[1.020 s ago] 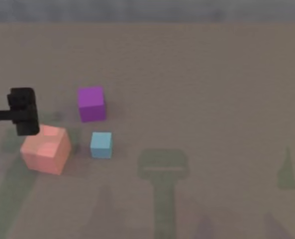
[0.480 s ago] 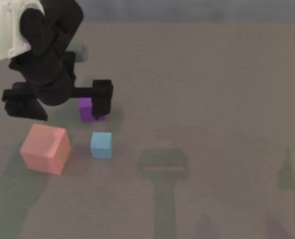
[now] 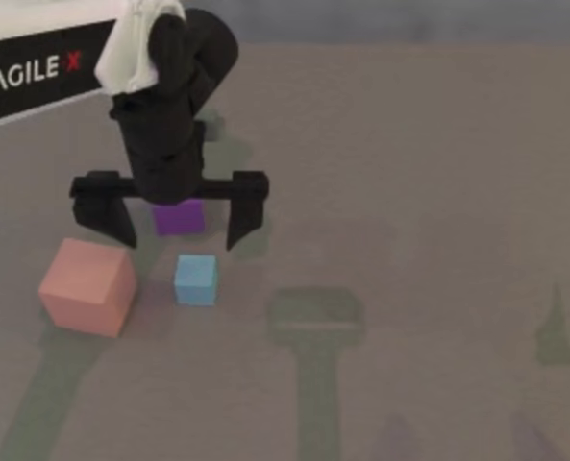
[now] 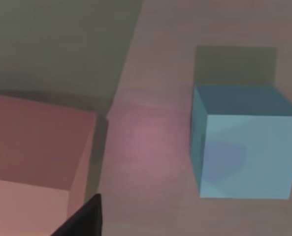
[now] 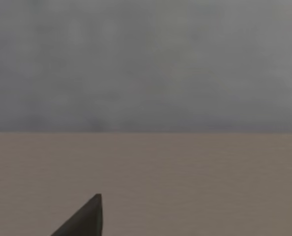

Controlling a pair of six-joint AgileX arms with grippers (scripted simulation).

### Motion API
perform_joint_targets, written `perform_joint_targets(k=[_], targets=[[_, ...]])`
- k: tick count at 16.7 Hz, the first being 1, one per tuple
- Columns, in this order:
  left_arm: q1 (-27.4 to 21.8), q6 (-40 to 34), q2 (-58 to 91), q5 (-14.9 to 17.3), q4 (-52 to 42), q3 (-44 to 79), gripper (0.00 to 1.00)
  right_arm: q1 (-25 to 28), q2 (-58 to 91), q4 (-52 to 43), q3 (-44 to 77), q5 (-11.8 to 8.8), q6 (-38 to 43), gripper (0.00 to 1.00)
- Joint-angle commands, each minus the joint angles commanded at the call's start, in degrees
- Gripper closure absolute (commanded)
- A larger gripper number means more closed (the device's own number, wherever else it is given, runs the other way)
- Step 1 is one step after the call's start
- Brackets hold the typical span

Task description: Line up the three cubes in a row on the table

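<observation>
- Far left of the table (image 3: 429, 192), my salmon-pink cube (image 3: 87, 286) sits alone, nothing touching it.
- Just right of that, my left gripper (image 3: 177, 223) hangs over the purple cube (image 3: 180, 217), fingers spread wide, one either side, not gripping anything. Arm covers most of that cube from above.
- The light-blue cube (image 3: 196, 279) sits just below the purple one, beside the pink, a small gap between them. Left wrist cam shows both, pink (image 4: 32, 162) and blue (image 4: 244, 142).
- Right arm's out of the top view; its wrist cam only shows bare table and one dark fingertip, so can't tell its grip.
</observation>
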Motion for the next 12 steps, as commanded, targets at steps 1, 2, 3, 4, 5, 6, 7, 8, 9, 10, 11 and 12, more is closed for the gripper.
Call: perform_joint_targets(k=[1, 2, 3, 4, 5, 6, 7, 8, 9, 10, 11, 12], targets=[[0.0, 0.0, 0.0, 0.0, 0.0, 0.0, 0.0, 0.0, 0.0, 0.0, 0.0, 0.0, 0.0, 0.0], [0.0, 0.0, 0.0, 0.0, 0.0, 0.0, 0.0, 0.0, 0.0, 0.0, 0.0, 0.0, 0.0, 0.0], [0.0, 0.0, 0.0, 0.0, 0.0, 0.0, 0.0, 0.0, 0.0, 0.0, 0.0, 0.0, 0.0, 0.0], [0.3, 0.06, -0.15, 0.01, 0.13, -0.16, 0.0, 0.0, 0.0, 0.0, 0.0, 0.0, 0.0, 0.0], [0.28, 0.08, -0.07, 0.01, 0.31, -0.3, 0.0, 0.0, 0.0, 0.0, 0.0, 0.0, 0.0, 0.0], [0.23, 0.15, 0.28, 0.01, 1.08, -0.83, 0.0, 0.0, 0.0, 0.0, 0.0, 0.0, 0.0, 0.0], [0.2, 0.2, 0.89, 0.01, 2.42, -1.67, 0.0, 0.0, 0.0, 0.0, 0.0, 0.0, 0.0, 0.0], [0.17, 0.22, 1.69, 0.01, 4.27, -2.72, 0.0, 0.0, 0.0, 0.0, 0.0, 0.0, 0.0, 0.0], [0.16, 0.21, 2.66, 0.02, 6.55, -3.9, 0.0, 0.0, 0.0, 0.0, 0.0, 0.0, 0.0, 0.0], [0.16, 0.2, 3.7, 0.03, 9.11, -5.19, 0.0, 0.0, 0.0, 0.0, 0.0, 0.0, 0.0, 0.0], [0.15, 0.21, 4.73, 0.04, 11.68, -6.51, 0.0, 0.0, 0.0, 0.0, 0.0, 0.0, 0.0, 0.0], [0.13, 0.21, 5.7, 0.05, 13.96, -7.74, 0.0, 0.0, 0.0, 0.0, 0.0, 0.0, 0.0, 0.0]])
